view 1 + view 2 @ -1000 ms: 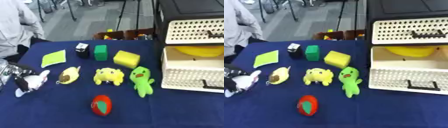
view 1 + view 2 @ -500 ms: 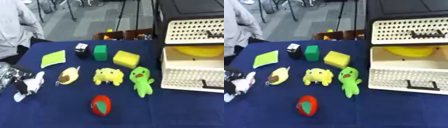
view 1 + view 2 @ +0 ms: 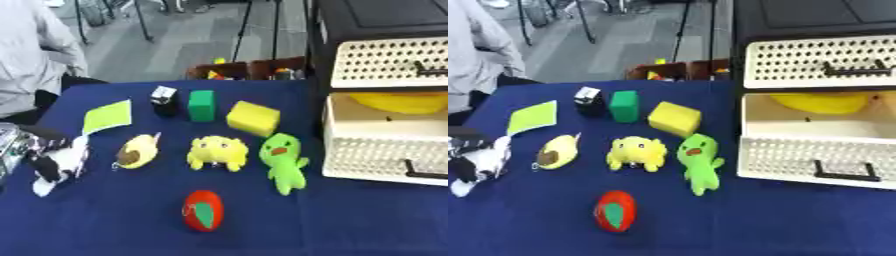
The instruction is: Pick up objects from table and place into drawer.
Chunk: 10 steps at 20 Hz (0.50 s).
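Left hand (image 3: 16, 150): far left edge, mid-height; only a silvery and black sliver visible; finger spread not readable; whether touching the toy beside it cannot be told.
Black-and-white plush (image 3: 57, 162): just beside the hand, left edge; long axis steeply tilted, white tip toward lower left, other end toward upper right; soft, fuzzy.
Yellow-brown plush (image 3: 138, 151): right of it, oval; long axis tilted, narrow tip toward upper right.
Yellow frog plush (image 3: 218, 152): centre, squat, legs toward the bottom of the frame.
Green duck plush (image 3: 283, 161): right of centre; long axis near vertical, head up, orange beak, feet down.
Red and green ball (image 3: 203, 210): lower centre, egg-shaped, long axis vertical, apart from the rest.
Lime card (image 3: 107, 116): upper left, flat, corner toward upper right.
Black-and-white cube (image 3: 164, 100): upper centre row, small.
Green block (image 3: 202, 105): just beside the cube, upright.
Yellow sponge (image 3: 254, 118): right of the block, boxy, turned askew.
Drawer (image 3: 815, 150): right side, pulled open, cream perforated front, black handle; yellow rounded thing (image 3: 824, 101) at its back.
Upper drawer (image 3: 820, 62): shut, same perforated plastic.
Table (image 3: 105, 225): dark blue cloth, smooth.
Room: grey floor, black stand legs, brown boxes behind the table.
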Each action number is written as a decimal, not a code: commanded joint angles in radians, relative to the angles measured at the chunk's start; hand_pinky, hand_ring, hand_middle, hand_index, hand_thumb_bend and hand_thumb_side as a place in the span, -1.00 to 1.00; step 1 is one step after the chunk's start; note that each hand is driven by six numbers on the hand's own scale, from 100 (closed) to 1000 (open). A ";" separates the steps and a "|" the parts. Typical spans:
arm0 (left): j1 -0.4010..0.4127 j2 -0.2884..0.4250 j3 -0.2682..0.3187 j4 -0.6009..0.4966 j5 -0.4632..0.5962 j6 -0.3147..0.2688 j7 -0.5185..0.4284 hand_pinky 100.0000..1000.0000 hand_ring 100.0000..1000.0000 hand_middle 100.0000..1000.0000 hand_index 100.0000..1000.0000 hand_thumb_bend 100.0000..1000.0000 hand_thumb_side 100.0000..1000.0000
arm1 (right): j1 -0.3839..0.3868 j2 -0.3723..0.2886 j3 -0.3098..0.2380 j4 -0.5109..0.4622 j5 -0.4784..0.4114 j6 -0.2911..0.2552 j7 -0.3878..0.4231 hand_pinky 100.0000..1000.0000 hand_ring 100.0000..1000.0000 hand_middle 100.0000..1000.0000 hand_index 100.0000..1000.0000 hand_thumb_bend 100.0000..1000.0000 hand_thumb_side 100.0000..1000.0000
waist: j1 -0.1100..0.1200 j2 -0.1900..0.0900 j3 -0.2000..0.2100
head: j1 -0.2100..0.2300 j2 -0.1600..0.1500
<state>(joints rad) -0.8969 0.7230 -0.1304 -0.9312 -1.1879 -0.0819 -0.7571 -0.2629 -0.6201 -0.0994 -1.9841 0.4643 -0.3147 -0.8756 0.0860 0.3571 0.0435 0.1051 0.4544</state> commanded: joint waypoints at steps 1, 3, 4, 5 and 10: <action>-0.010 0.053 0.003 -0.047 -0.020 -0.001 -0.001 -0.39 0.10 0.13 0.47 -0.91 -0.56 | -0.003 -0.013 -0.008 -0.016 -0.003 -0.011 -0.008 -0.17 0.24 0.04 0.57 -1.00 0.48 | -0.001 -0.028 0.003 | 0.003 -0.003; -0.010 0.056 0.008 -0.066 -0.020 0.001 -0.004 -0.41 0.09 0.11 0.47 -0.92 -0.58 | -0.001 -0.012 -0.008 -0.016 -0.004 -0.011 -0.006 -0.18 0.24 0.04 0.57 -1.00 0.48 | -0.001 -0.030 0.004 | 0.002 -0.003; -0.010 0.057 0.011 -0.075 -0.017 0.003 -0.006 -0.42 0.09 0.11 0.47 -0.92 -0.58 | -0.001 -0.012 -0.009 -0.016 -0.005 -0.010 -0.006 -0.18 0.24 0.04 0.57 -1.00 0.48 | -0.001 -0.031 0.004 | 0.001 -0.002; -0.011 0.059 0.014 -0.086 -0.012 0.005 -0.007 -0.44 0.07 0.08 0.47 -0.95 -0.58 | 0.000 -0.012 -0.009 -0.016 -0.006 -0.010 -0.007 -0.18 0.24 0.04 0.57 -1.00 0.48 | -0.001 -0.032 0.005 | 0.000 -0.002; -0.016 0.065 0.031 -0.151 0.031 0.025 -0.013 -0.50 0.04 0.05 0.48 -0.99 -0.54 | 0.003 -0.014 -0.011 -0.016 -0.009 -0.011 -0.007 -0.18 0.24 0.04 0.57 -1.00 0.48 | 0.000 -0.038 0.012 | -0.010 0.003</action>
<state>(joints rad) -0.8963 0.7325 -0.1174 -1.0529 -1.1686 -0.0641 -0.7688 -0.2548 -0.6195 -0.0993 -1.9841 0.4611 -0.3144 -0.8738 0.0874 0.3452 0.0545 0.0984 0.4556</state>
